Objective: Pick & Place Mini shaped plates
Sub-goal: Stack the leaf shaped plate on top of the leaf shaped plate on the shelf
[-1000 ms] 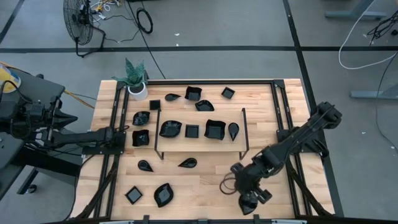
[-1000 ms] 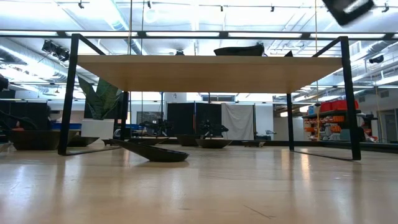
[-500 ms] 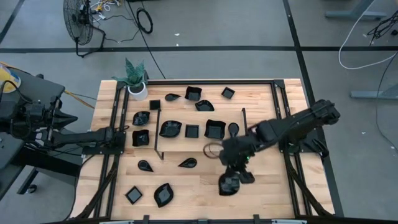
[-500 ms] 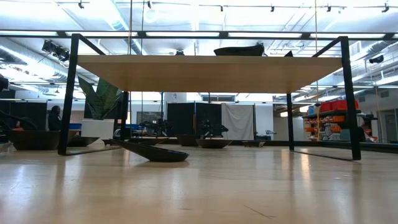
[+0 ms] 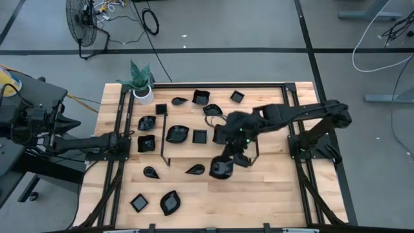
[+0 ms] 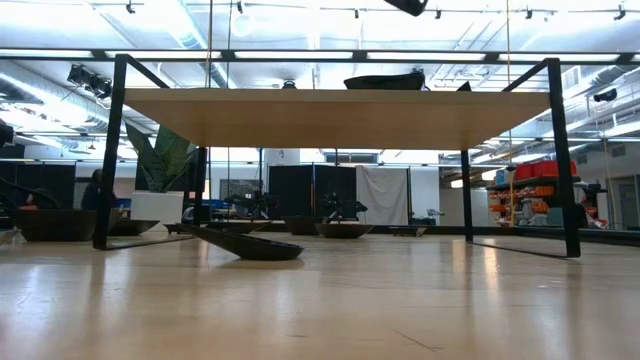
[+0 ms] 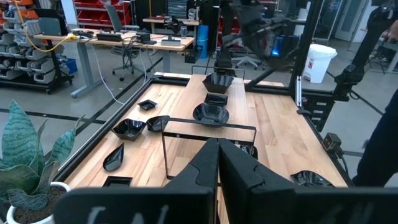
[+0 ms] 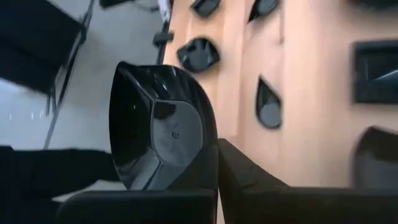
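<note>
Several mini shaped plates, glossy and black, lie about the wooden table (image 5: 278, 194); one leaf-shaped plate (image 5: 170, 202) sits near the front edge and a teardrop one (image 5: 195, 169) at mid-table. My right gripper (image 5: 228, 163) hangs above mid-table, shut on a faceted black plate (image 8: 158, 130). My left gripper (image 7: 218, 163) is shut and holds nothing, parked at the table's left edge (image 5: 127, 140). My right gripper pinches the faceted plate by its rim (image 8: 210, 146) between its two fingers. The fingers slant down toward the table's left. The plate is held roughly face up, somewhat tilted, and is lifted clear of the table.
A raised shelf on a thin black frame (image 5: 207, 158) stands at mid-table with several plates on it, one of them a dish (image 5: 176, 134). A white pot with a green plant (image 5: 141, 84) sits at the far left corner. Black rails run along both table sides.
My right gripper has carried the plate from the table's near right corner toward the left and far side, rising as it went and rolling its wrist. The plate stays in the shut fingers, clear of the table.
</note>
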Controlling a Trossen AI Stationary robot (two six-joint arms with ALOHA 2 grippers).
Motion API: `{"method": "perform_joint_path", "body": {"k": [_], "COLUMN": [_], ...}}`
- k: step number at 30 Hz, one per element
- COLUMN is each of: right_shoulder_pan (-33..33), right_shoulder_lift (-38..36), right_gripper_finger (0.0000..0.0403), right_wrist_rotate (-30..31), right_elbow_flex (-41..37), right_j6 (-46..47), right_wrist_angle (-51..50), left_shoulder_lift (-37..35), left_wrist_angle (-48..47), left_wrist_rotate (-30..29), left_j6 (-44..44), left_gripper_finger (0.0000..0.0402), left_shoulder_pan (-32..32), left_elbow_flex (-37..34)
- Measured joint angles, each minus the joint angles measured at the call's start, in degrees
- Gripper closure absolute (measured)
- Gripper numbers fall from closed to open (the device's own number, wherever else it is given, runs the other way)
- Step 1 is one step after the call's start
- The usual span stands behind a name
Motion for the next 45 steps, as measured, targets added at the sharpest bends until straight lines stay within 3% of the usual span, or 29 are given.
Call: {"method": "perform_joint_path", "body": {"k": [18, 29, 39, 45], "right_shoulder_pan": [-8.5, -13.6, -18.5, -19.0], "right_shoulder_lift": [14.5, 21.5, 26.0, 28.3], "right_gripper_finger": [0.0403, 0.0403, 0.0403, 0.0403], "right_wrist_rotate": [0.4, 0.4, -4.0, -6.9], "right_elbow_flex": [19.0, 28.5, 34.7, 34.7], "right_j6": [2.2, -1.8, -10.3, -21.1], "right_wrist_angle": [-3.7, -3.8, -1.0, 2.7], "left_shoulder_lift": [0.0, 0.0, 0.0, 0.0], "left_wrist_angle": [0.0, 0.0, 0.0, 0.0], "left_wrist_rotate": [0.0, 0.0, 0.0, 0.0], "left_j6": [0.0, 0.0, 0.0, 0.0], "left_gripper_finger": [0.0383, 0.0383, 0.0383, 0.0383], "left_shoulder_pan": [0.0, 0.0, 0.0, 0.0], "left_elbow_flex": [0.0, 0.0, 0.0, 0.0]}}
